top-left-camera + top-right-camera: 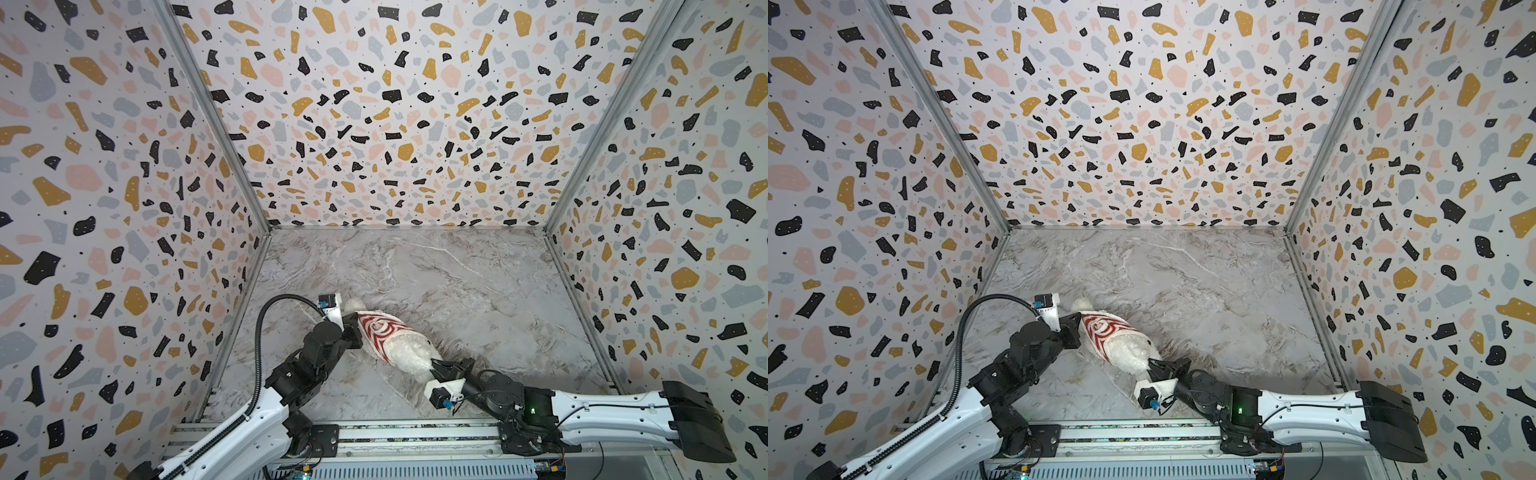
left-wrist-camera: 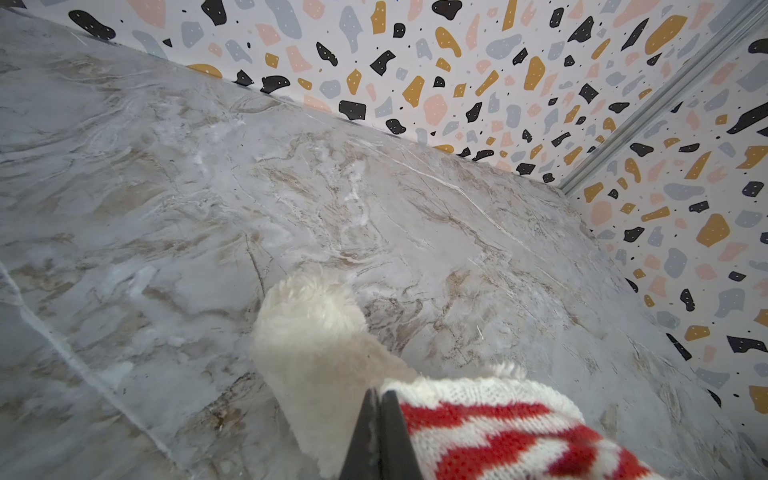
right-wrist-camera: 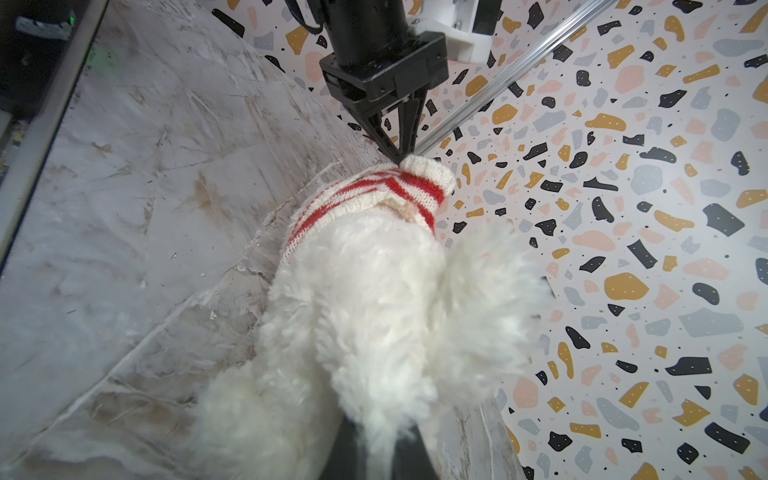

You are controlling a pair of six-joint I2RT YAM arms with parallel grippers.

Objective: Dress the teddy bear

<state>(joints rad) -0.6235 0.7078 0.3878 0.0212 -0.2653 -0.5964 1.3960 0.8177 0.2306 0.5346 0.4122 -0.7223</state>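
Marble surface (image 1: 478,282) with a fluffy white teddy bear (image 1: 409,353) near its front edge, red-and-white sweater (image 1: 380,328) over its lower half. Probably light, soft, squashy: grip fur or knit rim. At one end the left gripper (image 2: 380,395) pinches the sweater's rim; the right gripper (image 1: 436,365) pinches the bear's head fur.

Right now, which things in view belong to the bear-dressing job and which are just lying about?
In the job: teddy bear; striped sweater, partly on it; left end effector, shut on the sweater; right end effector, shut on the bear's uncovered end.
Just there: marble table; patterned walls.
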